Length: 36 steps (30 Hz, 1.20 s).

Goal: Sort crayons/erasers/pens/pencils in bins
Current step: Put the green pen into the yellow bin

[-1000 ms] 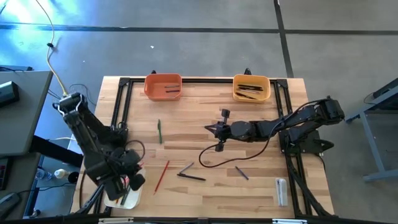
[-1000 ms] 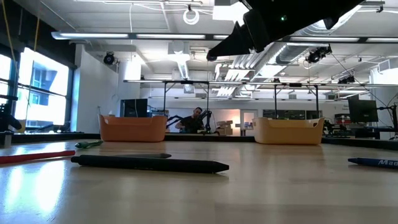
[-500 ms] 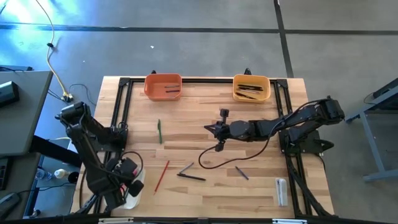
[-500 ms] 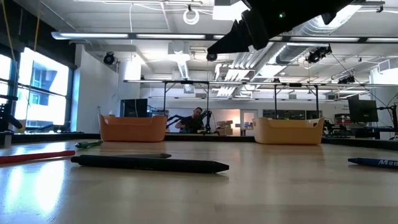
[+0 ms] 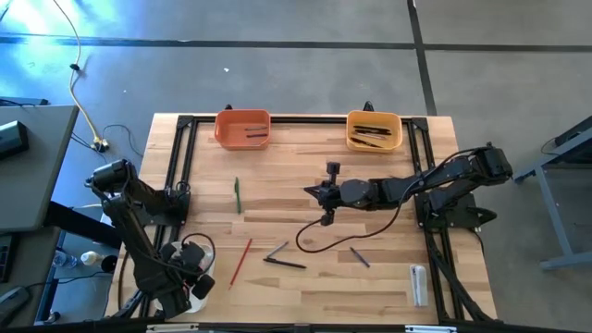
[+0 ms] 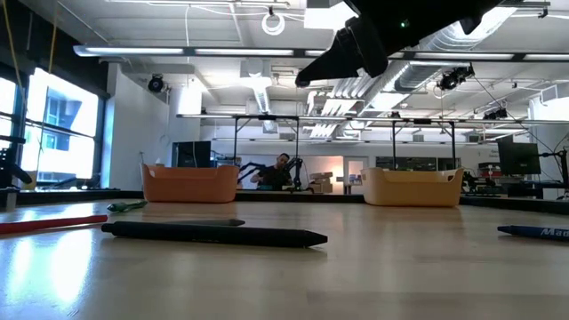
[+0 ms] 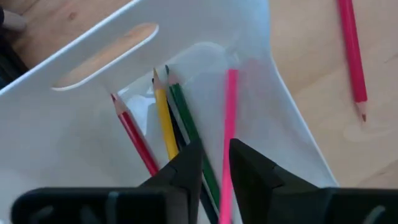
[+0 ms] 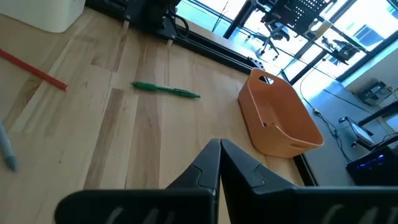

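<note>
My left gripper (image 5: 182,282) hangs over the white bin (image 7: 74,124) at the table's near-left corner, fingers a little apart. Red, yellow and green pencils (image 7: 165,118) lie in that bin. A pink pencil (image 7: 229,112) runs through the gap between the fingers. My right gripper (image 5: 311,191) is shut and hovers above the middle of the table, also seen high in the low view (image 6: 307,78). The orange bin (image 5: 242,128) and the yellow-orange bin (image 5: 374,129) stand at the far edge, with dark pens inside. A red pencil (image 5: 240,261), a green pen (image 5: 237,195) and a black pen (image 5: 285,263) lie on the table. My left gripper has the pink pencil (image 7: 227,146) passing between its fingers from above, close beside one finger (image 7: 242,162). I cannot tell whether that finger touches it. The pencil's far end (image 7: 231,73) rests against the bin's inner wall.
A grey stick (image 5: 276,251), a blue pen (image 5: 359,257) and a clear-grey block (image 5: 418,284) lie near the table's near-right part. A black cable (image 5: 319,236) loops under the right arm. A black frame (image 5: 185,166) runs along the table's edges.
The left arm has drawn back toward the table's near edge, and its gripper has moved with it over the white bin.
</note>
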### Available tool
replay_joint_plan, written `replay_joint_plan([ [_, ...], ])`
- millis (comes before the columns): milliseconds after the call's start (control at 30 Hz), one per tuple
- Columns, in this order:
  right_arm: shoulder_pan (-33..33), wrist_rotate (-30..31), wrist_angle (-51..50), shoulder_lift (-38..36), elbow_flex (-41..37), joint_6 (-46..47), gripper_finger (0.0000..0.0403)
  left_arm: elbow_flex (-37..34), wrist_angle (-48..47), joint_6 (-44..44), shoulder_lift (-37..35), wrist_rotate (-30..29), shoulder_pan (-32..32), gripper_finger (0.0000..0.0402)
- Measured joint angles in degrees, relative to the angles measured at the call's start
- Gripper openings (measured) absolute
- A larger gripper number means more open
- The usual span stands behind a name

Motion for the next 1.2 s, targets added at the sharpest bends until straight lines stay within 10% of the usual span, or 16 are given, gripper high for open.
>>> replay_joint_plan([
  [333,2.23,0.0,-0.61,0.0,0.02,1.22,0.0002,0.02,-2.21,8.52,-6.19,-1.04,1.51,0.0105],
  [800,7.76,-1.3,-6.24,0.19,0.07,15.02,0.0002,-3.01,4.6,56.72,-17.51,-30.02,11.79,0.0019],
  [1200,12.3,2.3,-6.18,2.1,0.07,15.94,0.0002,-18.24,29.53,78.47,-25.23,-14.15,40.31,0.0008],
])
